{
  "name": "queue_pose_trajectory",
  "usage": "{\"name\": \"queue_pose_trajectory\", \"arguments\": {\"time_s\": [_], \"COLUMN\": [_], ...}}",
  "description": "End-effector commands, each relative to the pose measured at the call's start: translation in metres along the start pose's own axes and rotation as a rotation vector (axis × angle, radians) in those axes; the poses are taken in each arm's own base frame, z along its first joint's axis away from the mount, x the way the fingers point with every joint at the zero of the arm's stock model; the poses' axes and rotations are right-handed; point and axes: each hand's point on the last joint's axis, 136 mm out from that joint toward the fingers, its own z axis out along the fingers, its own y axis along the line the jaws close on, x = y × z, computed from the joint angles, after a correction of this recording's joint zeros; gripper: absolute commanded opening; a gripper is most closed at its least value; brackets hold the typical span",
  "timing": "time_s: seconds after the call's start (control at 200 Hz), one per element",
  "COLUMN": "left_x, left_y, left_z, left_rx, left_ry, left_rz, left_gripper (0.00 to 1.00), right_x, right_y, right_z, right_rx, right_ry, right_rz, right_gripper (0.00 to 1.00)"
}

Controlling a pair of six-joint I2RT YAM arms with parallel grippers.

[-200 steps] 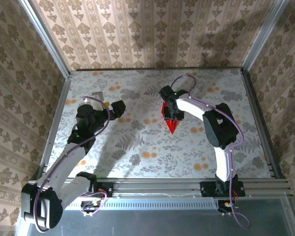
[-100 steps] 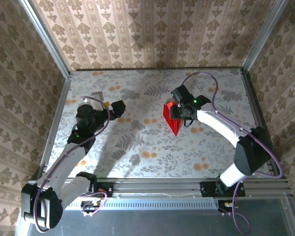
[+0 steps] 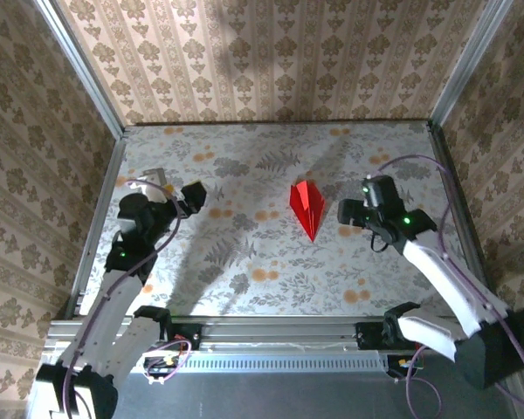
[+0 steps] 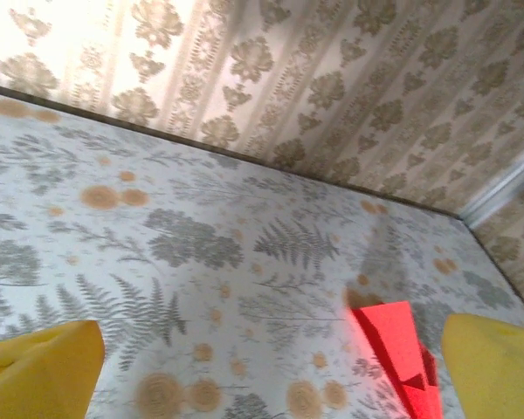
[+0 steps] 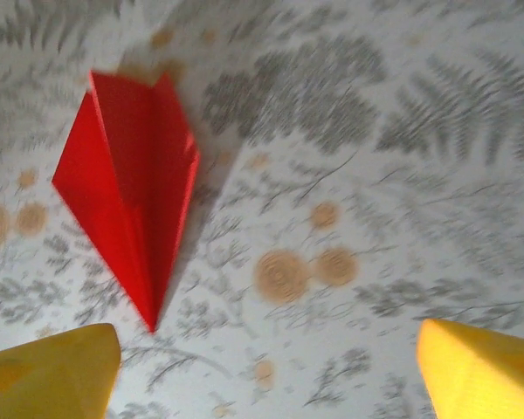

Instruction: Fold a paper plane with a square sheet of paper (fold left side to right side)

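The bright red paper plane [image 3: 307, 207], a narrow pointed dart with a centre crease, lies flat on the pale fern-and-flower patterned table [image 3: 244, 262], a little right of its middle, with its tip toward the arm bases. The right gripper [image 3: 344, 212] hovers near the plane's right edge without touching it, its yellow fingertips [image 5: 52, 371] spread wide and holding nothing. The left gripper [image 3: 195, 194] hangs well apart over the table's left side, its jaws likewise wide and empty.

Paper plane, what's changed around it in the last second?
The right tool opened, left the plane and drew back to the right. The left tool shifted slightly left. The plane lies about where it was on the table.
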Motion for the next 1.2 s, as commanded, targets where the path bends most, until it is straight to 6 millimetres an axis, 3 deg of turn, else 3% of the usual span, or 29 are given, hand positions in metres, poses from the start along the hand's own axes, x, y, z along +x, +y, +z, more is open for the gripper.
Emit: {"name": "queue_pose_trajectory", "arguments": {"time_s": [0.0,0.18,0.345,0.58,0.845,1.005,1.195], "left_x": [-0.007,-0.009,-0.006,0.0,0.016,0.032,0.049], "left_y": [0.023,0.059,0.075,0.092,0.12,0.131,0.143], "left_z": [-0.02,-0.041,-0.041,-0.037,-0.033,-0.028,-0.019], "left_rx": [-0.131,-0.312,-0.378,-0.451,-0.561,-0.577,-0.585], "left_ry": [-0.015,-0.057,-0.064,-0.051,-0.005,0.021,0.032], "left_rz": [0.086,0.154,0.2,0.28,0.365,0.402,0.426], "left_gripper": [1.0,1.0,1.0,1.0,1.0,1.0,1.0], "right_x": [-0.018,-0.033,-0.028,-0.022,-0.046,-0.032,-0.037], "right_y": [-0.03,-0.064,-0.079,-0.074,-0.054,-0.058,-0.067], "right_z": [-0.007,-0.006,0.027,0.074,0.093,0.119,0.129], "right_rx": [0.066,0.134,0.172,0.116,0.056,0.049,0.081], "right_ry": [-0.163,-0.4,-0.472,-0.495,-0.554,-0.54,-0.482], "right_rz": [0.013,0.038,0.029,0.001,-0.142,-0.144,-0.105], "right_gripper": [1.0,1.0,1.0,1.0,1.0,1.0,1.0]}}
